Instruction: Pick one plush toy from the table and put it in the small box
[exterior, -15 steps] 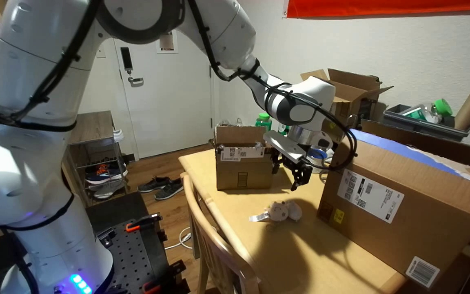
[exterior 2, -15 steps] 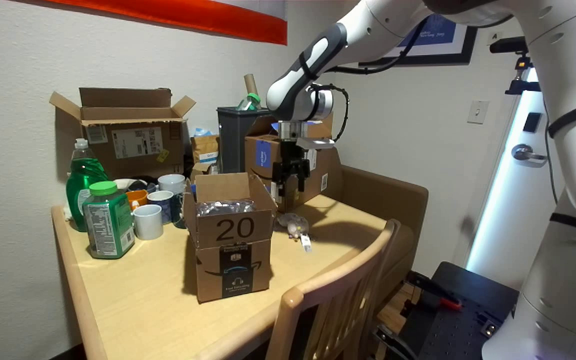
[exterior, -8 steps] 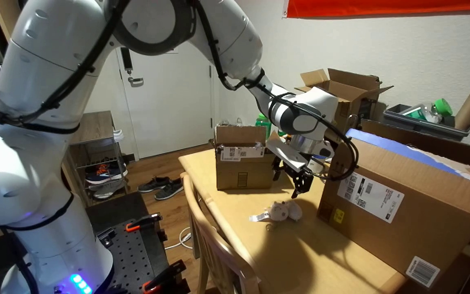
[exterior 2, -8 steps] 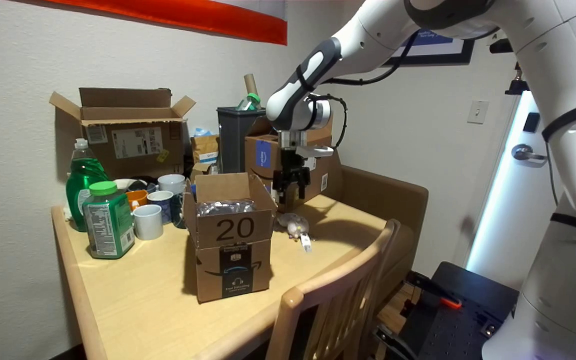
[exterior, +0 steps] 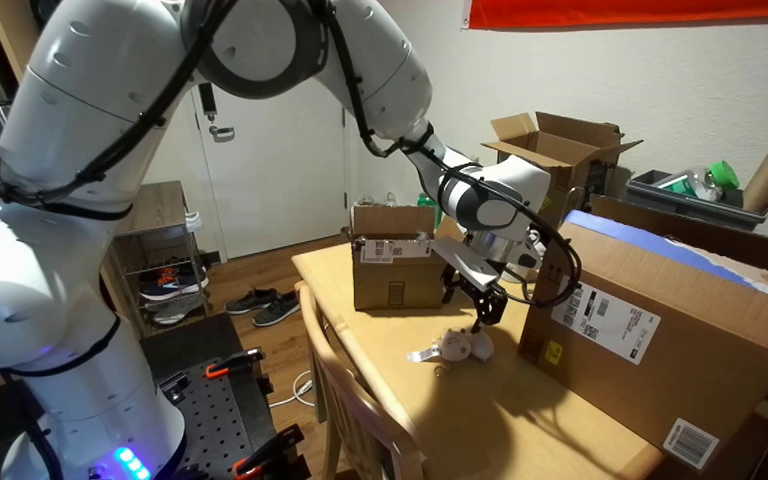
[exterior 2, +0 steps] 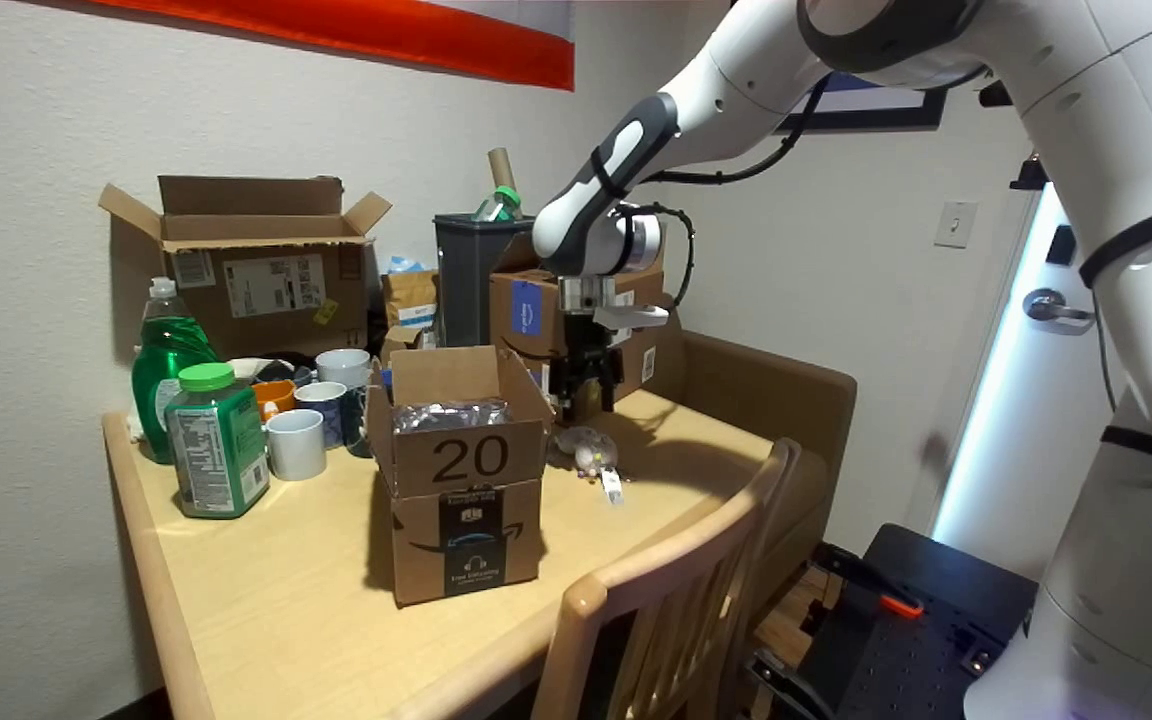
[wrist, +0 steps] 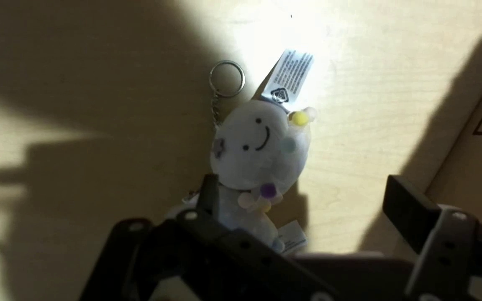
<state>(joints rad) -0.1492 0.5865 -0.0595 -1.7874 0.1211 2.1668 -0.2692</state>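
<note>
The bench [exterior 2: 276,590] and what sits on it look unmoved over the last second; the change is all mine. My arm [exterior: 251,40] has bent lower in both exterior views, which I take as the tail of the approach before a grip. The carton [exterior: 624,387] stays put at about 4 o'clock in an exterior view. The box [exterior: 401,273], where a toy must end up, stands open at about 9 o'clock from it there; in my wrist view its wall runs along 3 o'clock, near one finger [wrist: 408,205], so I'd guess that side wants care. My claw [wrist: 301,188] has come down with its fingers wide apart, gripping nothing. Below it two toys lie touching on the bench, and either could be the one asked for: the smiling toy [wrist: 257,148] and, at its 6 o'clock, the second toy [wrist: 243,217], partly covered by my other finger [wrist: 207,196]. Whether that finger touches it I can't tell. Nothing is picked yet. The key ring [wrist: 241,71], at 11 o'clock from the smiling toy, might snag, I think.
</note>
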